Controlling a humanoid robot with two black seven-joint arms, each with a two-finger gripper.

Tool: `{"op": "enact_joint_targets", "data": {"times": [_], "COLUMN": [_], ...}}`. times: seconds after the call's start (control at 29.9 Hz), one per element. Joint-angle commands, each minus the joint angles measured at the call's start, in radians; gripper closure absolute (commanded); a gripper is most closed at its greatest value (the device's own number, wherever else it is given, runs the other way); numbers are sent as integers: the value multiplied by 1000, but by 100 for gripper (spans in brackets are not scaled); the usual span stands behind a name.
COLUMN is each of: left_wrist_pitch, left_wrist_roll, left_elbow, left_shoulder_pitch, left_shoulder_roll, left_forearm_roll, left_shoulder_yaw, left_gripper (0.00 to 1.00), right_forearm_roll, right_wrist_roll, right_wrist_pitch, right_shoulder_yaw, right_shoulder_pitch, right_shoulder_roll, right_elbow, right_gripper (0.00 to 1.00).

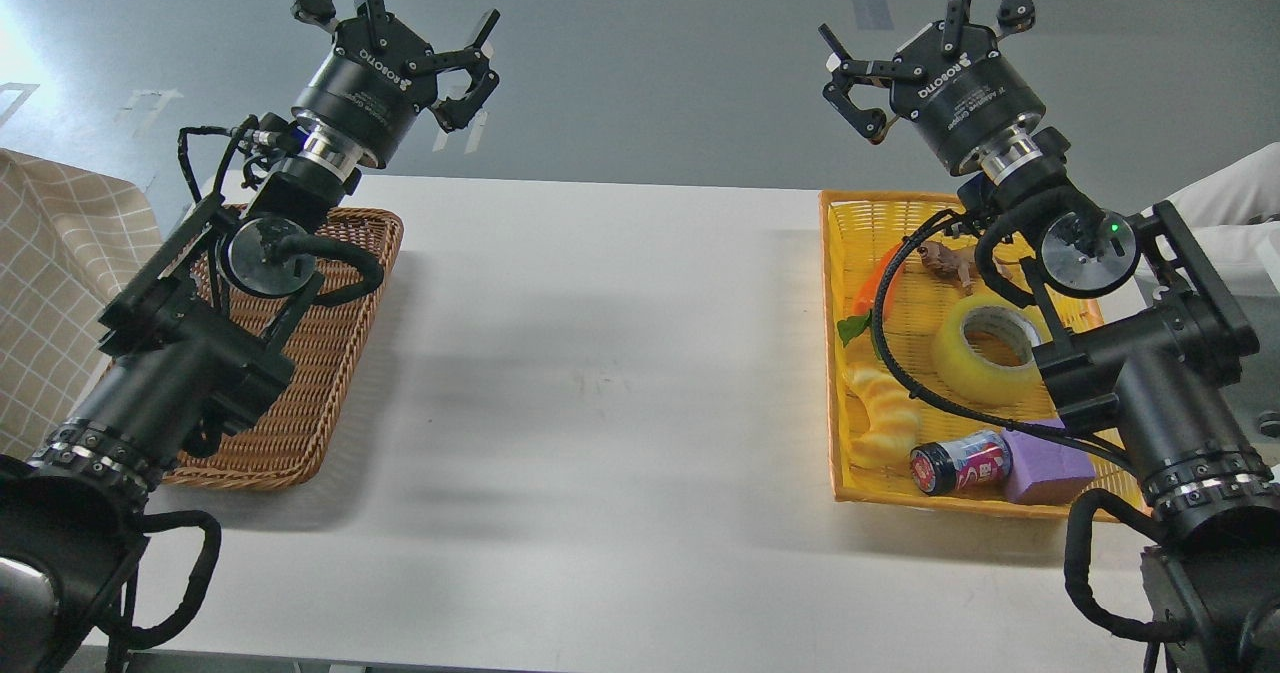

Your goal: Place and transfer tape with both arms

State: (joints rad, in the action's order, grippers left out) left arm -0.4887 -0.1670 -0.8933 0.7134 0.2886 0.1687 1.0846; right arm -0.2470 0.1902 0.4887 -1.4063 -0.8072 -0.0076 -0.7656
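Grey floor is seen behind a white table (pixel 600 373). One tape (pixel 985 350) is found in the yellow basket (pixel 835 353) at the right edge of the tabletop, next to a purple block (pixel 1045 465), a can (pixel 960 461) and a croissant toy (pixel 880 413). One brown basket (pixel 330 353) is set at the left edge. Two grippers are held high, the left gripper (pixel 420 28) and right gripper (pixel 915 33), both spread wide and holding nothing. No step seems started. Next, the tape likely needs to be reached and pinched by the right gripper.
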Motion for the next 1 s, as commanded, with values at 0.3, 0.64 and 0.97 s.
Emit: {"op": "enact_joint_targets", "data": {"times": [0.3, 0.64, 0.97], "left_wrist_pitch": [0, 0, 0], "left_wrist_roll": [1, 1, 1], "left_elbow": [-2, -2, -2], "left_shoulder_pitch": [3, 8, 8], "left_shoulder_roll": [1, 0, 1], "left_forearm_roll": [2, 2, 3], "left_shoulder_yaw": [0, -2, -2], "left_gripper": [2, 2, 2], "right_forearm_roll": [-5, -6, -84], "right_wrist_roll": [11, 12, 11], "right_wrist_pitch": [0, 0, 0], "right_shoulder_yaw": [4, 211, 506], "right_shoulder_pitch": [-9, -27, -102], "right_shoulder_roll": [-5, -70, -250], "right_elbow": [0, -4, -90], "right_gripper": [0, 0, 0]}}
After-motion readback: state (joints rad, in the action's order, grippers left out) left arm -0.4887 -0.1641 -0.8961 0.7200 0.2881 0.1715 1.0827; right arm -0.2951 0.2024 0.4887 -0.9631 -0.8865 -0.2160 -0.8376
